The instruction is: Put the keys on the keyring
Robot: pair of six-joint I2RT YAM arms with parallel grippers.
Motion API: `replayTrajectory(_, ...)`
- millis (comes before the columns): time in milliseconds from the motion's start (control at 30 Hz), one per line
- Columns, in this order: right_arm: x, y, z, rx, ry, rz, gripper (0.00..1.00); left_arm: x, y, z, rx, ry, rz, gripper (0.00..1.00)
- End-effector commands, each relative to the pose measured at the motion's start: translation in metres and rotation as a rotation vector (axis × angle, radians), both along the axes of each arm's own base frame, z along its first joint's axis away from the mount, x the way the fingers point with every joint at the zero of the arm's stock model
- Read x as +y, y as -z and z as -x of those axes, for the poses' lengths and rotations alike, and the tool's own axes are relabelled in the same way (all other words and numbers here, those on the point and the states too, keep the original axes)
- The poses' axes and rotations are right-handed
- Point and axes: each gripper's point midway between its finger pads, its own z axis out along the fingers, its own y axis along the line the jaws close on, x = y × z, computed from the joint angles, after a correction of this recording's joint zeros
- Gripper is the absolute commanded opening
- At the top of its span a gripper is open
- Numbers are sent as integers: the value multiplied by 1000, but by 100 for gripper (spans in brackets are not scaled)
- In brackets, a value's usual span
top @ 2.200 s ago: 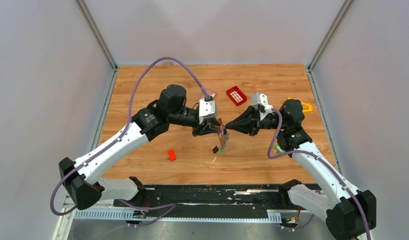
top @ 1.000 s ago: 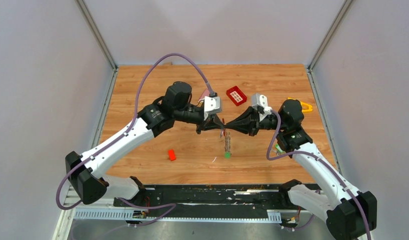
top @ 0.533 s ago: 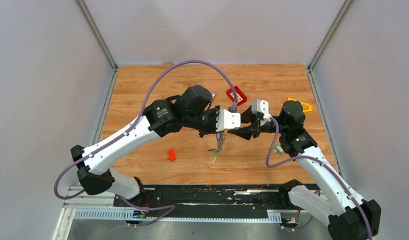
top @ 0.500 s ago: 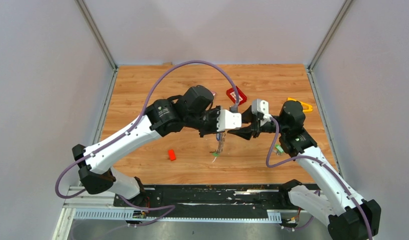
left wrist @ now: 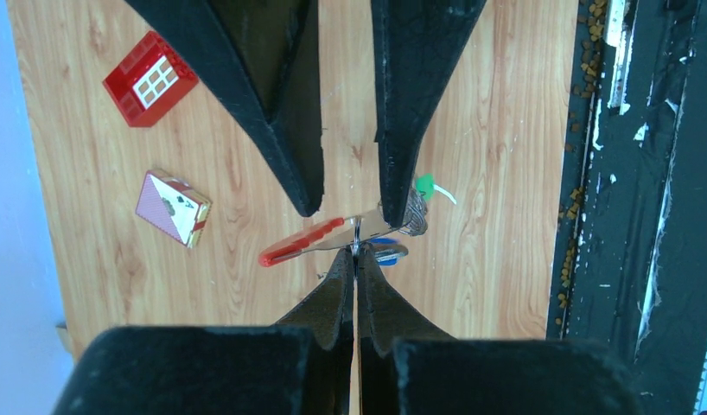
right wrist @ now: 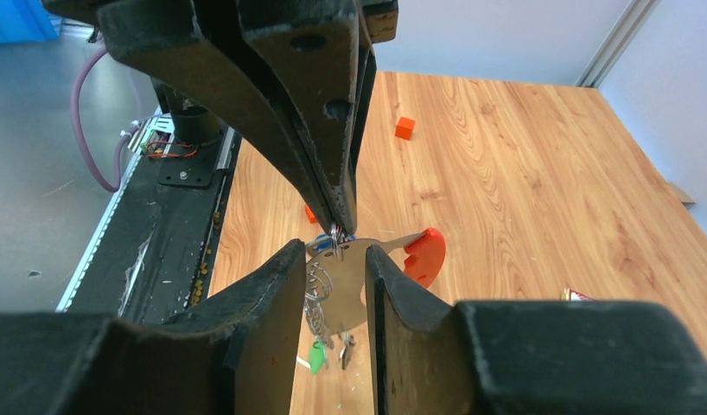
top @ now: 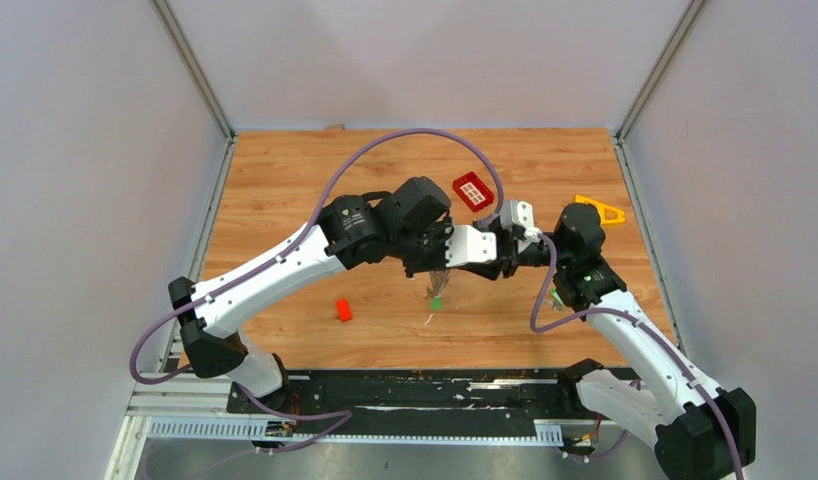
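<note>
The keyring is held clear of the wooden table, pinched at its metal ring by the fully closed left gripper, apparently so that the keys hang free for the other arm to work on. The right gripper is partly parted and nothing is clamped in it. The keyring lies just beyond its fingertips, though contact cannot be judged. A green-headed key dangles beneath.

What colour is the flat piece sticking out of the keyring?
Red piece; left wrist view shows it best.
</note>
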Motion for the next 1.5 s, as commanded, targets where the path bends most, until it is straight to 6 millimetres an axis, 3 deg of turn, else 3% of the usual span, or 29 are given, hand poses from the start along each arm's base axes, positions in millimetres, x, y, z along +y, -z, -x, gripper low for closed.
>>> replayTrajectory(0,3,-5,5,-20,-35,-20,32,-8,-29,6,7,-4,102,0)
replayTrajectory(967,9,4,6,13,-62,-8,20,-13,-30,10,23,3,148,0)
replayTrajectory(1133,9,3,6,11,-59,-9,12,-12,-28,11,25,5,145,0)
replayTrajectory(1267,9,0,5,4,-49,-11,0,-12,-25,11,24,7,140,0)
replayTrajectory(1467,6,-4,2,-21,-25,-7,0,-3,-23,8,18,15,151,0)
